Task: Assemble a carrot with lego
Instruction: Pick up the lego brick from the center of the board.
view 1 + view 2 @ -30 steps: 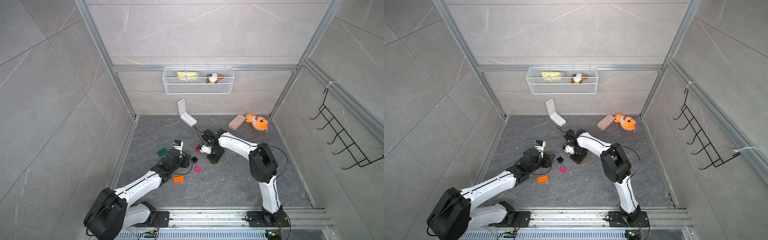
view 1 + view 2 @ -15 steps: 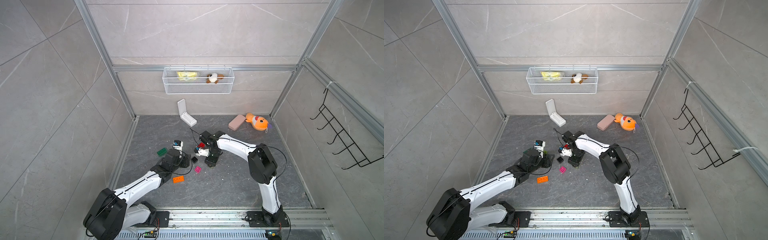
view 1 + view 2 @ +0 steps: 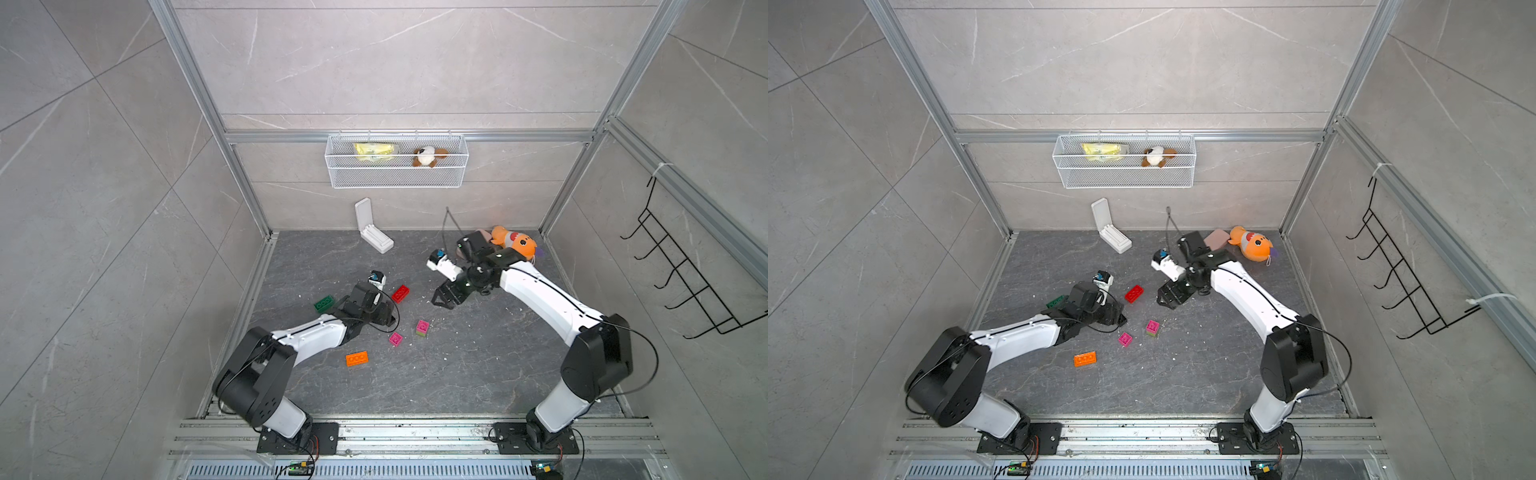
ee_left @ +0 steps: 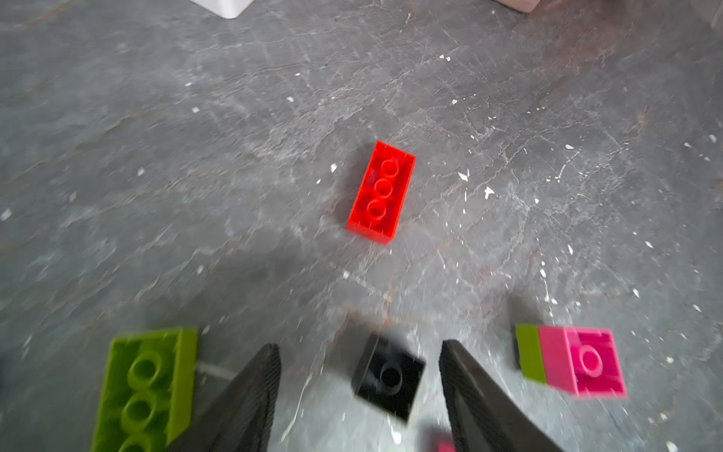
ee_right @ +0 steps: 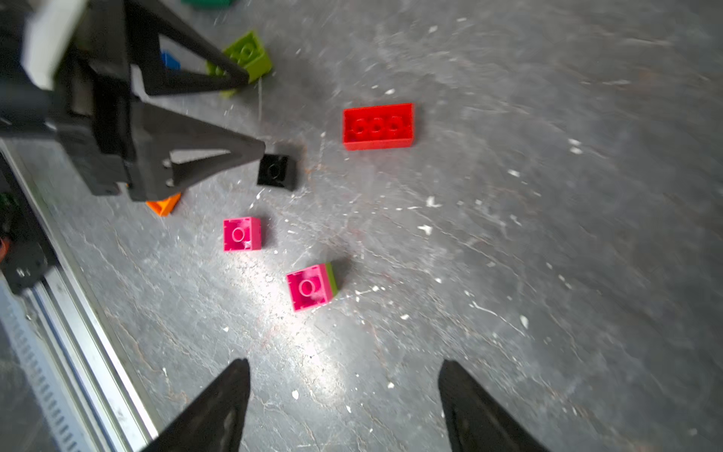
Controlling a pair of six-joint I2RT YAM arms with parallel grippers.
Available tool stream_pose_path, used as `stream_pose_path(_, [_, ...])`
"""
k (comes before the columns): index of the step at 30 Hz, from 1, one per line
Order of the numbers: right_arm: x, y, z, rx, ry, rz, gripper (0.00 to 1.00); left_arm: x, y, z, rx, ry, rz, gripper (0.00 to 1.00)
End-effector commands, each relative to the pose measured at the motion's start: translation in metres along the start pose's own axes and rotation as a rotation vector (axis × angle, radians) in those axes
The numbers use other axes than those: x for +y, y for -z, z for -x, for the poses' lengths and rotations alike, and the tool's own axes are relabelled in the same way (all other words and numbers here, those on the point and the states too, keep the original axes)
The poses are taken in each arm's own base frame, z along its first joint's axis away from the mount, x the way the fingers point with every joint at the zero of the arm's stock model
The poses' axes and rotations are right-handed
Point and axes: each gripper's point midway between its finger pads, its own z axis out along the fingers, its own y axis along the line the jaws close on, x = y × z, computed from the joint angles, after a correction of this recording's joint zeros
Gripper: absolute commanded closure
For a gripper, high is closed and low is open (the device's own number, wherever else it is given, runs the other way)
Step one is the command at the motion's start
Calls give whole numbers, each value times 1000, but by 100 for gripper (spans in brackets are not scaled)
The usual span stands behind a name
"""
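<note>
Picking seems the step: left gripper [image 4: 359, 346] moves above the black brick [image 4: 389, 377] on the floor [image 4: 195, 156], jaws spread; right gripper [image 5: 344, 363] hangs empty, jaws apart; lego [image 3: 400, 294] lies scattered, no carrot built; next wants a square pinch.

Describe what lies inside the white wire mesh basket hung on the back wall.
Inside the white wire mesh basket lie a yellow crinkled packet and a small brown-and-white plush toy, side by side. Anything beneath them is covered, so it cannot be seen.
</note>
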Motion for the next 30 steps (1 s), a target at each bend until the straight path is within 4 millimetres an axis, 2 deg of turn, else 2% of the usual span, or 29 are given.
stream_pose_path(1, [0,7,-3,-61,-140,79,21,-8,-19,7,62,-119,-23,30])
stream_pose_path(6, [-12,4,-18,-37,-203,74,22,-11,-53,4,157,-163,-35,28])
stream_pose_path(10, [-12,-4,-26,-11,-216,82,23,-20,-66,12,169,-170,-76,28])
stream_pose_path(13, [-12,-6,-27,-4,-221,90,23,-18,-76,15,175,-178,-60,31])
stream_pose_path(21, [-14,-7,-29,5,-223,87,25,-15,-93,10,218,-198,-42,51])
stream_pose_path(30, [-17,-9,-31,17,-245,82,26,-18,-90,16,195,-226,-57,74])
